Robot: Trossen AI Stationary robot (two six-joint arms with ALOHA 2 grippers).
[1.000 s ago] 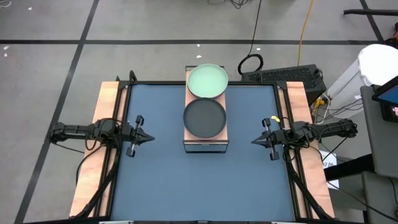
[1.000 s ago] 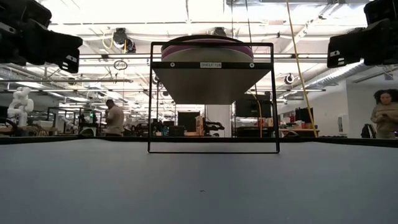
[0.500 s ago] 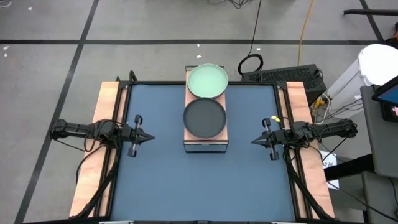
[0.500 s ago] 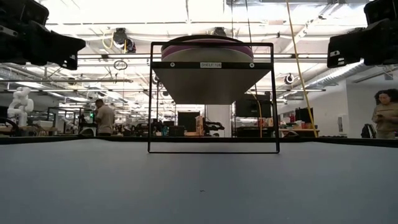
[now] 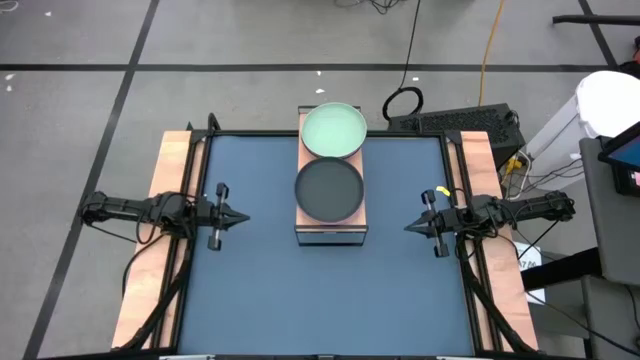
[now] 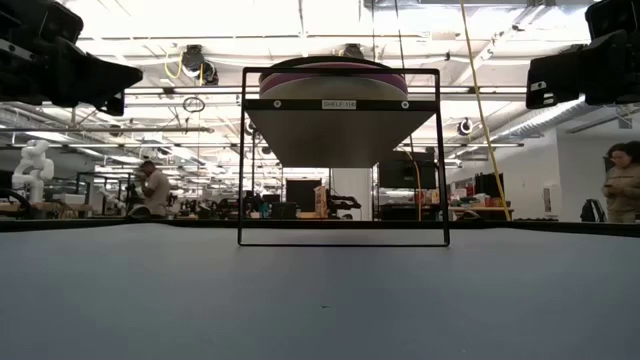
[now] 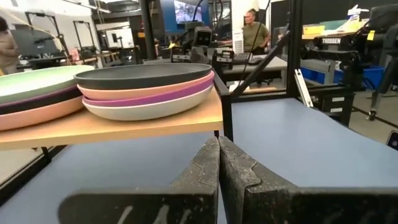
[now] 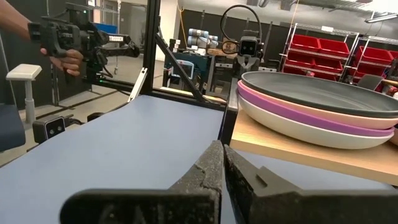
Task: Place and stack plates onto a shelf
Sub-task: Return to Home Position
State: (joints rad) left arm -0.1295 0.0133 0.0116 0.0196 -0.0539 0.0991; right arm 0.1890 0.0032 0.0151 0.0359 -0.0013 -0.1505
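The shelf (image 5: 330, 228) stands at the middle of the blue mat's far half, a light wood top on a dark frame (image 6: 340, 104). Two stacks of plates rest on it. The far stack is topped by the mint green plate (image 5: 333, 130), the near one by a black plate (image 5: 329, 189). In the left wrist view the near stack shows black (image 7: 143, 76), pink, purple and a pale plate at the bottom. My left gripper (image 5: 245, 217) is shut over the mat's left side, and my right gripper (image 5: 408, 226) is shut over its right side. Both point at the shelf and are well clear of it.
The dark blue mat (image 5: 320, 300) lies bare in front of the shelf and on both sides of it. Wooden table strips (image 5: 175, 160) run along the mat's left and right edges. People stand in the room beyond the table (image 6: 620, 180).
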